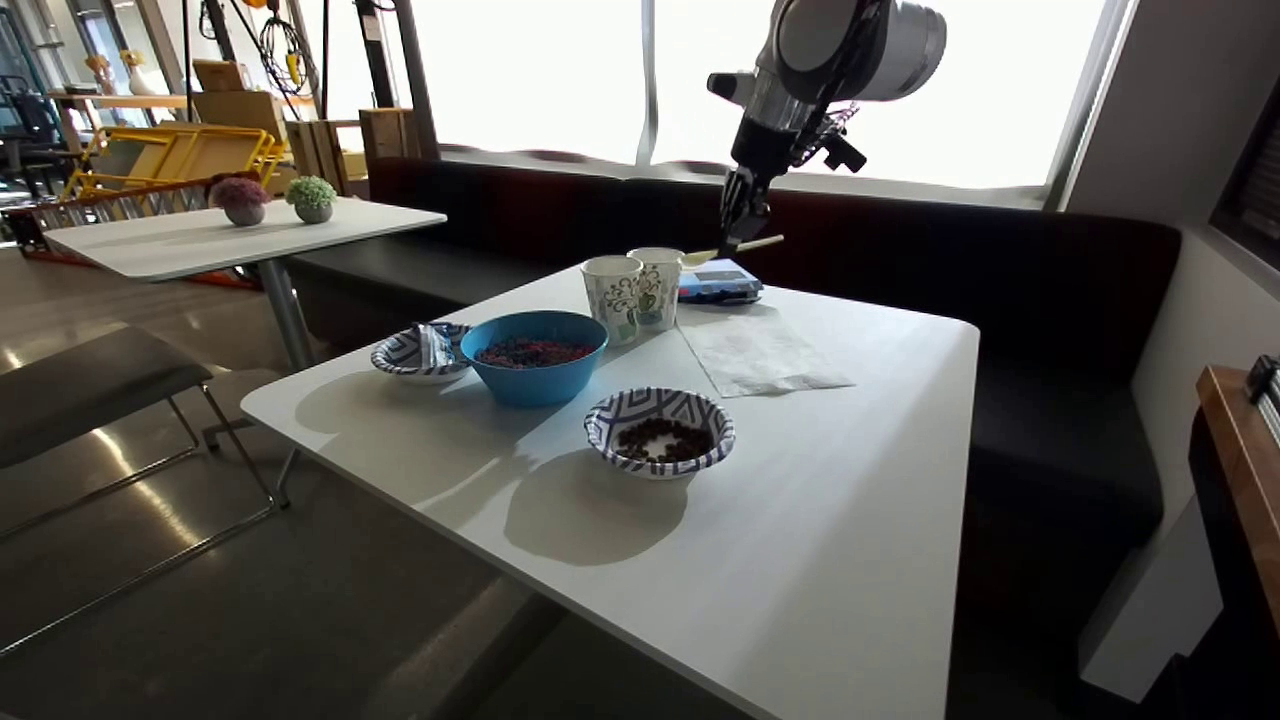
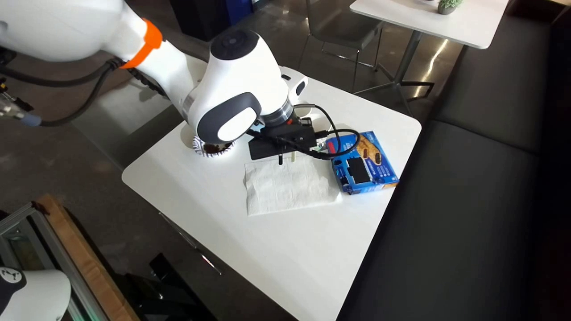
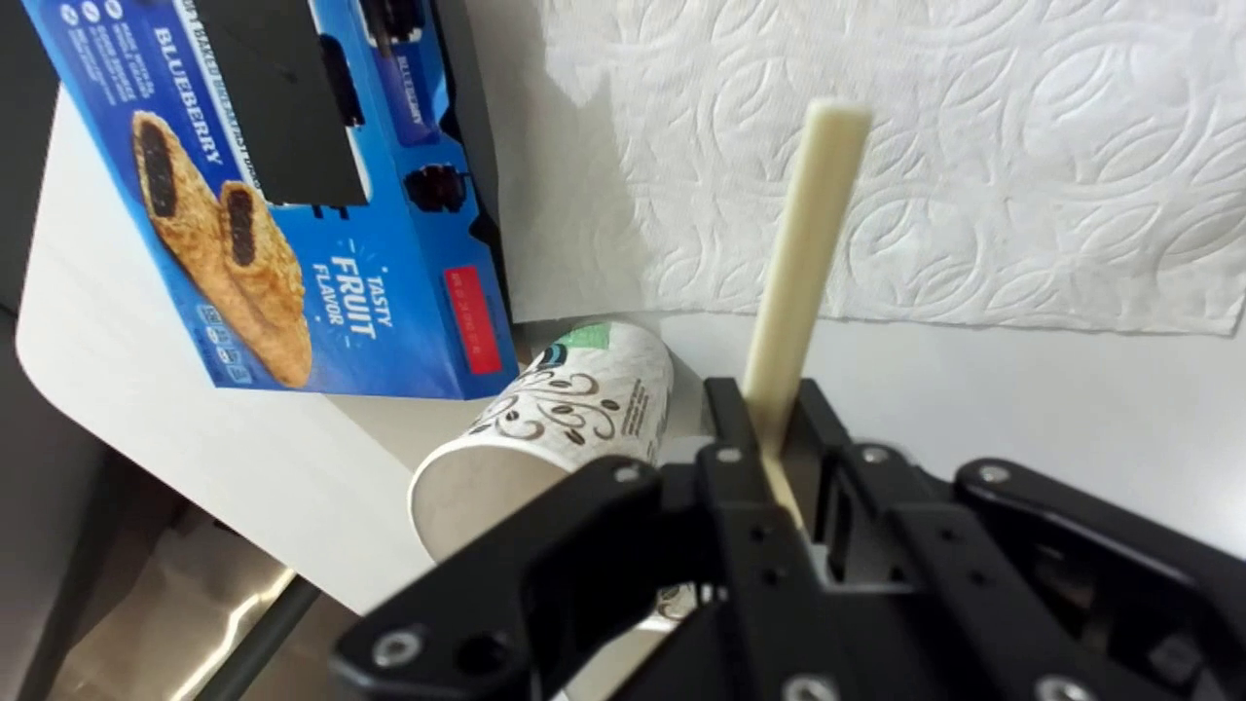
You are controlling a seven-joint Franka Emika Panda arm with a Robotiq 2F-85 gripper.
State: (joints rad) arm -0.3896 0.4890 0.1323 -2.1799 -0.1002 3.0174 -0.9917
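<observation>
My gripper (image 3: pixel 766 397) is shut on the handle of a cream-coloured spoon (image 3: pixel 803 253), which sticks out past the fingertips in the wrist view. In an exterior view the spoon (image 1: pixel 765 242) lies roughly level, its wider end pointing toward two patterned paper cups, the near cup (image 1: pixel 612 300) and the far cup (image 1: pixel 660 290). The gripper (image 1: pixel 732 243) hangs to one side of a blue pastry box (image 1: pixel 718 285). In the wrist view a cup (image 3: pixel 584 399) stands beside the fingers, next to the box (image 3: pixel 389 253). A white paper towel (image 3: pixel 1022 195) lies beneath the handle's end.
On the white table (image 1: pixel 820 480) stand a blue bowl (image 1: pixel 535 380) of dark red and purplish bits, a patterned bowl (image 1: pixel 655 402) with small dark pieces, and another patterned bowl (image 1: pixel 395 355) with a wrapper. A bench (image 2: pixel 468 223) runs along one table edge.
</observation>
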